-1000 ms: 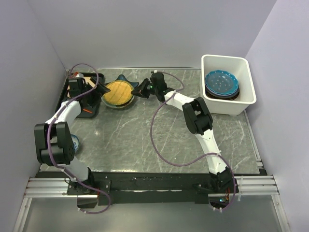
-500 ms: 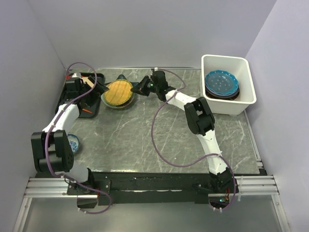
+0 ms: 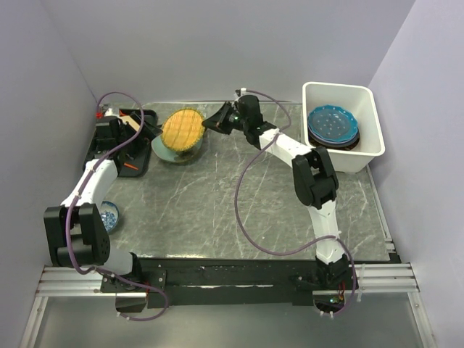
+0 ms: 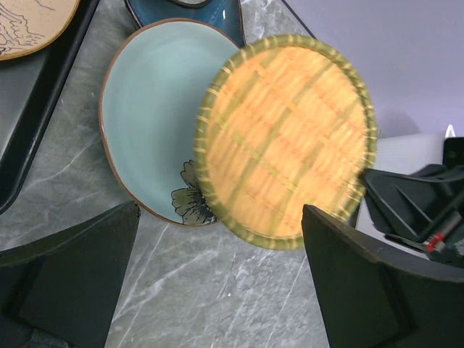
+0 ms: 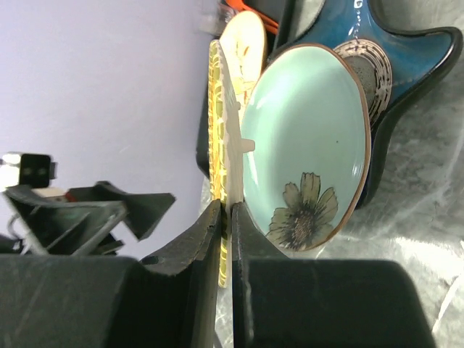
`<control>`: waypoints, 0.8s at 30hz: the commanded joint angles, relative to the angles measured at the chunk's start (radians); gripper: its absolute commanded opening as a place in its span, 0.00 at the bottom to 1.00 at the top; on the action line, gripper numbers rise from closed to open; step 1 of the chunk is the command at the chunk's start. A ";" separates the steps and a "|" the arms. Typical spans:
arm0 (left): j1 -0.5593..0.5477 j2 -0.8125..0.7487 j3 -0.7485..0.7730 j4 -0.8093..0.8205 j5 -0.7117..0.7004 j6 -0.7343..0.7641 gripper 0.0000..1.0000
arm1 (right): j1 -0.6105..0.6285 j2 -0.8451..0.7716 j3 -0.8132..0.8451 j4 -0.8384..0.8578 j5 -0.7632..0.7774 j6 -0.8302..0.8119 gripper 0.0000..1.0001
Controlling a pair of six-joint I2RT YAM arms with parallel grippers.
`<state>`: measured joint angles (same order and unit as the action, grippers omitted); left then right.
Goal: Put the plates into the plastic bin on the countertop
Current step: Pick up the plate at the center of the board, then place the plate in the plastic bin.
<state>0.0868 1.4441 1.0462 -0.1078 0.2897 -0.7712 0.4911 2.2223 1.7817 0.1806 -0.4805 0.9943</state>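
My right gripper (image 3: 211,123) is shut on the rim of an orange woven-look plate with a green edge (image 3: 181,127). It holds the plate tilted up above a pale teal plate with a flower (image 3: 165,151). In the right wrist view the orange plate (image 5: 217,109) is edge-on between my shut fingers (image 5: 226,217), with the teal plate (image 5: 304,130) behind. My left gripper (image 4: 221,290) is open and empty, just left of both plates (image 3: 145,127). The white plastic bin (image 3: 368,148) at the back right holds a blue dotted plate (image 3: 332,123) on darker plates.
A dark blue curved dish (image 4: 210,14) lies behind the teal plate. A black tray (image 3: 101,145) at the back left holds a cream plate (image 4: 29,22). A small blue patterned dish (image 3: 110,214) sits by the left arm. The grey veined countertop (image 3: 217,196) spans the middle.
My right gripper has raised the orange plate off the teal plate and tilted it slightly. My left gripper has risen a little.
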 commanded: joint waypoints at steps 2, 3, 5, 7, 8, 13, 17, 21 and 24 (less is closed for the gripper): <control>0.005 -0.039 -0.018 0.046 0.003 0.015 0.99 | -0.025 -0.131 -0.053 0.089 -0.004 -0.006 0.02; 0.004 -0.037 -0.017 0.045 0.002 0.013 0.99 | -0.032 -0.139 -0.068 0.092 -0.004 -0.006 0.02; 0.004 -0.042 -0.017 0.048 0.000 0.012 0.99 | -0.039 -0.162 -0.090 0.094 -0.003 -0.008 0.02; 0.004 -0.050 -0.018 0.051 0.005 0.009 0.99 | -0.051 -0.184 -0.102 0.092 -0.004 -0.016 0.02; 0.005 -0.051 -0.018 0.054 0.006 0.010 0.99 | -0.055 -0.193 -0.117 0.091 -0.003 -0.019 0.02; 0.005 -0.047 -0.014 0.046 0.003 0.012 0.99 | -0.091 -0.259 -0.185 0.102 0.006 -0.022 0.02; 0.004 -0.040 -0.021 0.056 0.014 0.007 0.99 | -0.112 -0.299 -0.225 0.094 0.008 -0.034 0.02; 0.004 -0.036 -0.034 0.065 0.022 0.003 0.99 | -0.131 -0.352 -0.254 0.089 0.016 -0.049 0.03; 0.004 -0.033 -0.038 0.071 0.023 0.001 0.99 | -0.146 -0.384 -0.271 0.079 0.019 -0.060 0.03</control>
<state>0.0868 1.4349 1.0153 -0.0795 0.2947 -0.7719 0.3618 1.9522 1.5211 0.1936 -0.4614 0.9546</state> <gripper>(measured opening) 0.993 0.131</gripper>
